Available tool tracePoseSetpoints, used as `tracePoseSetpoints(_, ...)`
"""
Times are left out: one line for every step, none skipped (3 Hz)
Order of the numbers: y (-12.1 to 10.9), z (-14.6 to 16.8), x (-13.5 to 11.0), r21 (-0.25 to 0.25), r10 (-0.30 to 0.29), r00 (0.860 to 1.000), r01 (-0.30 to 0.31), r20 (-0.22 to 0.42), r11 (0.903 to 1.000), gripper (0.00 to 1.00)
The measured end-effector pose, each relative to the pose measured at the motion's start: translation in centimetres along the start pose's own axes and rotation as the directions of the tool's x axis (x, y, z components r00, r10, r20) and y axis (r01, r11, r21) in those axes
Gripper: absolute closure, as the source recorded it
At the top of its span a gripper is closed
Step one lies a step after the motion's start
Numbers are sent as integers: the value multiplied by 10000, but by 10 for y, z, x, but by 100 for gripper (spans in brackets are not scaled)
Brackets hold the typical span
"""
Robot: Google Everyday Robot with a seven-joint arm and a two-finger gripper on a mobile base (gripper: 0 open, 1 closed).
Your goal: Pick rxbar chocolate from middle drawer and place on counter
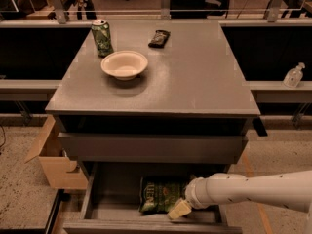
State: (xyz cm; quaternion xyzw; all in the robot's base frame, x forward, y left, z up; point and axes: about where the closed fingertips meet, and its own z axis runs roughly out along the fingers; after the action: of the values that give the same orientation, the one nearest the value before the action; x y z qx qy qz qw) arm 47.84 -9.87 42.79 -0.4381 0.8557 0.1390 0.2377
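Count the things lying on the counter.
3: a green can at back left, a white bowl in front of it, a dark packet at back centre. None seems hidden. The gripper is in the open drawer, by a green bag.

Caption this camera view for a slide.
Gripper inside the open drawer, by a green bag, below the counter.

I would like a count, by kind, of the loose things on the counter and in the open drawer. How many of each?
Can: 1, on the counter
Bowl: 1, on the counter
Dark packet: 1, on the counter
Green bag: 1, in the open drawer, with the gripper beside it
Total: 4
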Motion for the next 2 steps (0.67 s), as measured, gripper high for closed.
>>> tracePoseSetpoints(-7, 19, 1, -70, 218, 9995, -217, 223, 9997, 0)
tracePoseSetpoints(-10, 41, 6, -221, 407, 9990, -404, 156, 9989, 0)
